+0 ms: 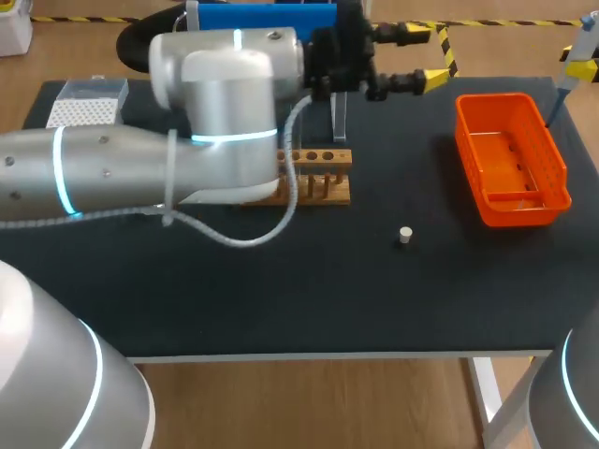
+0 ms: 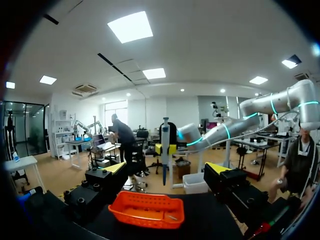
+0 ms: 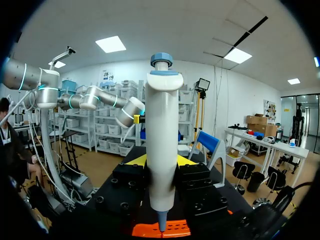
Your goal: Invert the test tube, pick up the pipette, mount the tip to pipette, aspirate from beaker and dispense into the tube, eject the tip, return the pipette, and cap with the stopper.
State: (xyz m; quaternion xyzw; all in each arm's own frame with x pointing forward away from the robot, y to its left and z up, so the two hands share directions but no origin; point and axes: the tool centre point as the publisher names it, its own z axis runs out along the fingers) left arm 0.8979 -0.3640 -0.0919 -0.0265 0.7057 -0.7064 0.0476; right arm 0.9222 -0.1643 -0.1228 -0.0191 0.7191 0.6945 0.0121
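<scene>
- Worktop (image 1: 187, 309): black and matte, with a pale strip along its front edge.
- White tip box (image 1: 86, 105) sits at the far left corner, its top a fine dotted grid.
- Silver left arm (image 1: 112, 173), ringed with cyan light, comes in over the left edge and lies across the far half of the worktop. A grey cable (image 1: 234, 238) droops from it toward the surface.
- Wooden rack (image 1: 318, 178) stands about midway along the far half. It is partly hidden under the arm's wrist, and a row of round holes shows along its top.
- Grey leg of a stand rises upright behind the rack's right end, its top hidden behind the black body of the claw.
- Black left claw (image 1: 433, 56) points rightward above the surface near the far edge. Its yellow-tipped fingers are spread wide with nothing between them, and from its wrist the basket lies ahead.
- Small pale stopper (image 1: 404, 236) stands alone right of the middle, nearer the front than the rack and well apart from both rack and basket.
- Orange basket (image 1: 465, 140), slotted plastic, lies along the right edge in the far half, slightly askew.
- White pipette (image 3: 160, 140), capped in grey-blue, hangs upright by the far right corner, its point down over the basket's far end.
- Black right claw (image 3: 160, 161) is closed on the pipette's body, one finger against each side.
</scene>
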